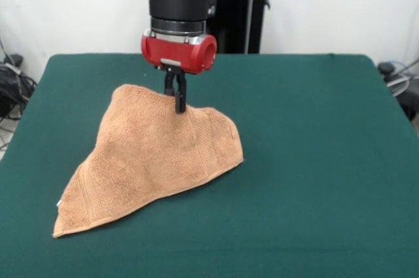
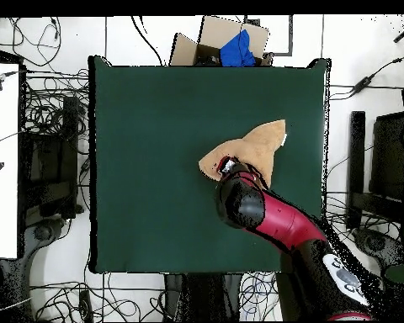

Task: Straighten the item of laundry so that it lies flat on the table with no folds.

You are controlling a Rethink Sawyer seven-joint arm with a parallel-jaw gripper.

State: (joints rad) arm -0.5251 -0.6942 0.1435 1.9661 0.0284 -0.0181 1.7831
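A robotics lab — green-felt table, tangled floor cables, a cardboard box — bare white wall.

1. The table has a dark green felt-like top.
2. One orange-tan towel lies on it, bunched and folded over (part lifted off the surface).

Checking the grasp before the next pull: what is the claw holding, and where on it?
The claw is shut on the towel, pinching a raised fold near its far edge; the rest drapes down to the table.
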